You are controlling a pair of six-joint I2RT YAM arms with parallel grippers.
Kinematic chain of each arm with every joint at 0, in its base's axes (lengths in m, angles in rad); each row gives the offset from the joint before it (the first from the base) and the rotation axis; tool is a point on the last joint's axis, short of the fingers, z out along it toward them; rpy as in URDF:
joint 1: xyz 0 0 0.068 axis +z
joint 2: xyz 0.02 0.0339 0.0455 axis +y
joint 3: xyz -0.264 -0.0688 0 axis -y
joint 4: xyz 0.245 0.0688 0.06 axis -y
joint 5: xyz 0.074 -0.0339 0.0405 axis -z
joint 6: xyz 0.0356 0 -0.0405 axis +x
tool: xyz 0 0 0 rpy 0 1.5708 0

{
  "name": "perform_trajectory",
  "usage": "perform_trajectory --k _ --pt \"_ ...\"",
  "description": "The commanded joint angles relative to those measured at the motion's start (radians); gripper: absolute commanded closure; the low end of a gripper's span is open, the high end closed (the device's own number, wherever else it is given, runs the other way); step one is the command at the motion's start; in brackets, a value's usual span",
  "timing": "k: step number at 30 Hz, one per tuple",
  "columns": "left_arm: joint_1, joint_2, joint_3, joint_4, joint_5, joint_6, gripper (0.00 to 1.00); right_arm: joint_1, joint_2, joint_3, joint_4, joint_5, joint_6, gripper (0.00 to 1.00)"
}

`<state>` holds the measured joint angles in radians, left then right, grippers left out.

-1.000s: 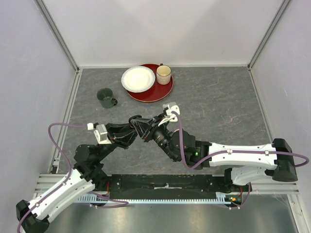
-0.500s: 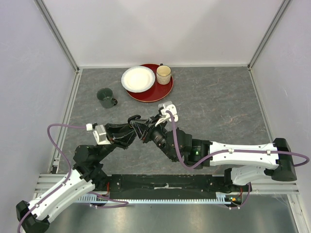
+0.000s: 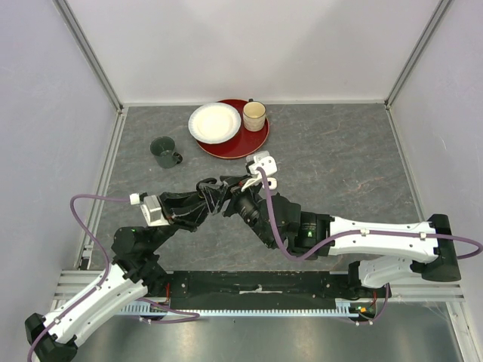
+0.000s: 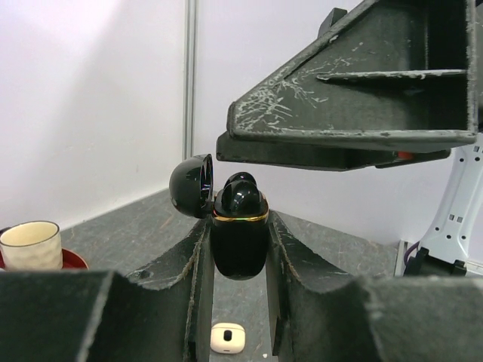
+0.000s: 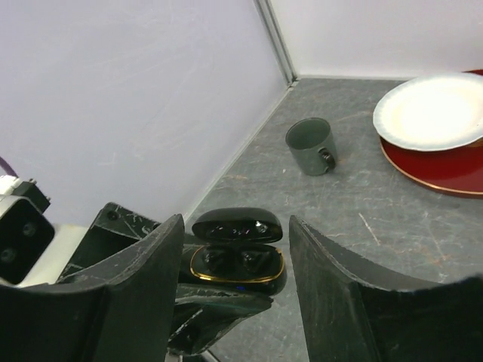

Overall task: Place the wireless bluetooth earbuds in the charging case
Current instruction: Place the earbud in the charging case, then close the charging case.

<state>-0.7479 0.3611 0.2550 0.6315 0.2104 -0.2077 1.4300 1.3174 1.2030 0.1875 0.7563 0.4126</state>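
While the top view buries the meeting point under both arms, your left gripper [image 4: 239, 253] pinches a glossy black, pebble-shaped plastic charging case [image 4: 240, 230] with a thin gold rim between its scuffed dark fingers [image 4: 189, 286], and the domed lid [image 4: 189, 186] is hinged open. Two shiny black earbuds [image 5: 215, 259] sit inside that rim, their stems hidden in the wells. Your right gripper [image 5: 235, 226] hangs close to the case with its scratched jaws well apart, holding nothing. On the mottled grey table [image 3: 339, 166] a small cream rounded case [image 4: 228, 337] lies partly cut off between the left fingers. Farther back stand a dark green mug [image 3: 164, 151], a white plate [image 3: 214, 122] and a cream cup [image 3: 254, 115] on a round red tray [image 3: 253, 143].
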Motion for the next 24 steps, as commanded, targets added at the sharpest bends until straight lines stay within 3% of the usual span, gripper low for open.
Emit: perform_trajectory --k 1,8,12,17,20,24 --pt "-0.002 -0.013 0.033 0.063 -0.011 0.017 0.98 -0.003 -0.027 0.066 0.000 0.040 -0.069 0.35" --pt "-0.002 -0.004 0.033 0.053 -0.002 0.016 0.98 -0.003 -0.079 0.066 0.035 0.057 -0.110 0.30" --pt "-0.002 -0.001 0.043 0.027 0.010 0.017 0.98 -0.009 -0.112 0.046 0.023 0.095 -0.107 0.23" --pt "-0.001 0.013 0.052 0.020 0.050 0.004 0.98 -0.064 -0.109 0.104 -0.173 0.095 -0.030 0.18" --pt "-0.002 0.027 0.059 0.011 0.085 -0.004 0.98 -0.173 -0.078 0.176 -0.365 -0.029 0.055 0.17" --pt "-0.002 0.055 0.079 -0.007 0.133 -0.009 0.98 -0.318 -0.040 0.230 -0.488 -0.335 0.172 0.17"
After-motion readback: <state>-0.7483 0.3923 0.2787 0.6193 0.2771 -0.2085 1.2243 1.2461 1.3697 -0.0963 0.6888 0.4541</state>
